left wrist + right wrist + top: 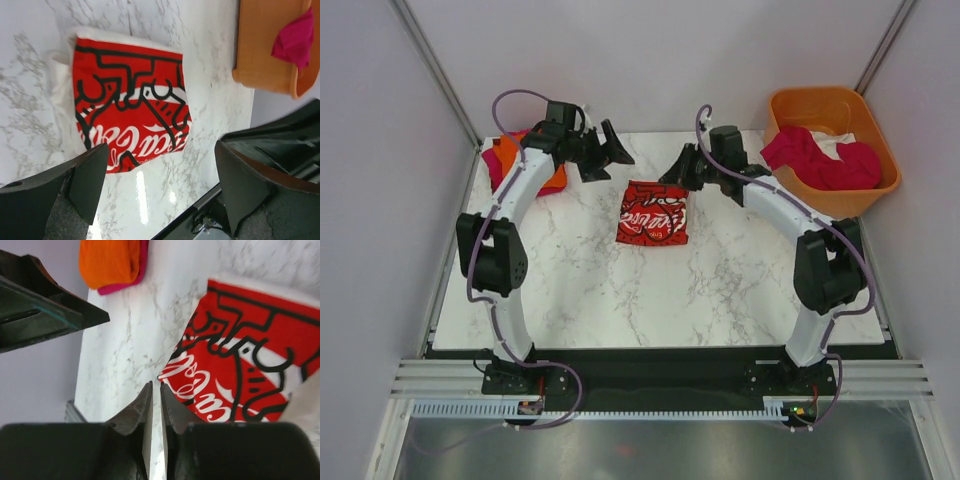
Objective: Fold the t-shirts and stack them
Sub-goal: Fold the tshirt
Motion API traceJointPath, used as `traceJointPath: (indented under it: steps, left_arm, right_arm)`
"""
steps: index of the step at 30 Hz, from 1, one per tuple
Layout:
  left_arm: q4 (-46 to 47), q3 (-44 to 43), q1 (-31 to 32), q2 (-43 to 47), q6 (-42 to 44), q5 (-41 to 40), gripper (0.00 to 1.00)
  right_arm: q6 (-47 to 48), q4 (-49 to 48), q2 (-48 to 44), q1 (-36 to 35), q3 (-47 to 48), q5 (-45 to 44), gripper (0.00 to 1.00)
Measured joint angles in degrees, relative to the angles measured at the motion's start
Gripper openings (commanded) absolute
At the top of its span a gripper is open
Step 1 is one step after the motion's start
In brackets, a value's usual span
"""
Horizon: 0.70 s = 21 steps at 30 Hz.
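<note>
Red tee (653, 213) with white script and black lines; table (720, 290) white marble, grey-veined.

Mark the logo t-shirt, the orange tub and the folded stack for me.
logo t-shirt (653, 213), top view, middle of red panel.
orange tub (815, 105), top view, bare inner wall.
folded stack (110, 262), right wrist view, orange top shirt.

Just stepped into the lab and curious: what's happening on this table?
Two robot arms are folding t-shirts. A folded red-logo tee lies mid-table, touched by neither arm: the left hand hovers open, the right hand nearly closed on nothing. An orange tee sits on a magenta tee at the far left corner; more shirts wait in the orange tub.
</note>
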State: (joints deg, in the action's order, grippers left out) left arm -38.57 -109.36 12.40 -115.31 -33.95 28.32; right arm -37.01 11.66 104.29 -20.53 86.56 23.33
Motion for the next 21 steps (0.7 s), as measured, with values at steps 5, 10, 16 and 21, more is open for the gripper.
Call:
traceJointPath:
  steps: [5,10,16,21]
  left_arm:
    - [7.56,14.25,4.50,3.80,-0.50,3.32,0.87]
    - [13.77,26.97,5.38,-0.46,-1.86,7.89,0.86]
    - [17.77,31.36,4.04,-3.98,-3.74,12.37,0.86]
    - [19.71,32.68,3.04,-3.89,-4.20,14.27,0.76]
  right_arm:
    - [-5.20,-7.15,4.39,-0.42,-9.97,8.96,0.12]
    - [-6.14,-9.57,6.86,1.40,-21.35,10.93,0.10]
    - [-6.19,-14.23,6.86,3.34,-26.73,13.29,0.10]
    - [-6.29,-18.84,7.08,3.65,-29.11,14.60,0.30]
